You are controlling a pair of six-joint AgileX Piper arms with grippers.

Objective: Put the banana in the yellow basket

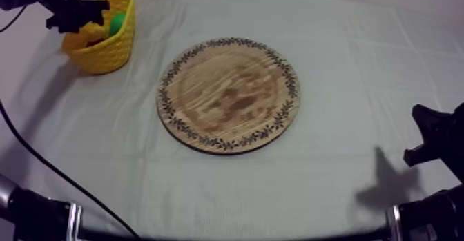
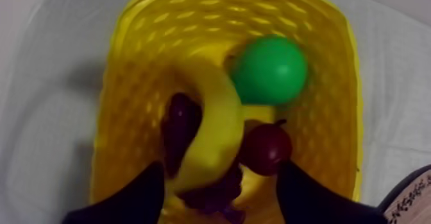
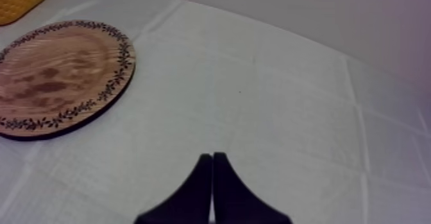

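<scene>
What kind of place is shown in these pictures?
Probably a robot practice bench, not a kitchen: a table under plain cloth, toy fruit in a yellow basket, and the left gripper open over that basket.

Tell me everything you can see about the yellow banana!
The smooth, curved yellow toy banana lies inside the yellow woven basket, under my open left gripper. It looks plastic. Dark purple grapes lie against one side, a small red fruit against the other, and the round green toy sits at its far end.
</scene>
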